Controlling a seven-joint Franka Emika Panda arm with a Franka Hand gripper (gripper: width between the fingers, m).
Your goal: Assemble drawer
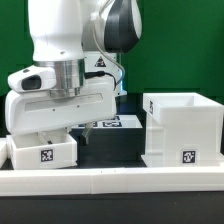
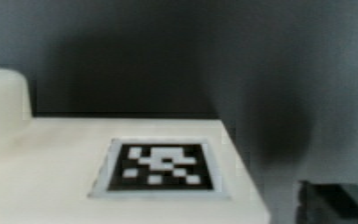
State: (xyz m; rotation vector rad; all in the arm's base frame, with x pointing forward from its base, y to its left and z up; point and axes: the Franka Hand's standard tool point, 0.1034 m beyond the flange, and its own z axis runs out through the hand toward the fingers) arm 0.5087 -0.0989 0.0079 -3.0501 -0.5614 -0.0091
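Observation:
A shallow white tray [image 1: 42,150] of the drawer, with a black-and-white tag, sits at the exterior view's left, just behind the front rail. The tall white housing [image 1: 180,128] stands at the right, open at the top, with a tag low on its front. My gripper [image 1: 80,128] hangs low over the tray's right end. In the wrist view the tray's tagged white face [image 2: 163,165] fills the lower part. One dark fingertip [image 2: 341,205] shows beside the tray's edge, with a gap between them; the other finger is hidden. The jaws stand wide apart. A second tray is not visible.
A long low white rail [image 1: 110,181] runs along the front of the black table. The marker board [image 1: 112,122] lies behind the gripper, between tray and housing. A green wall is at the back.

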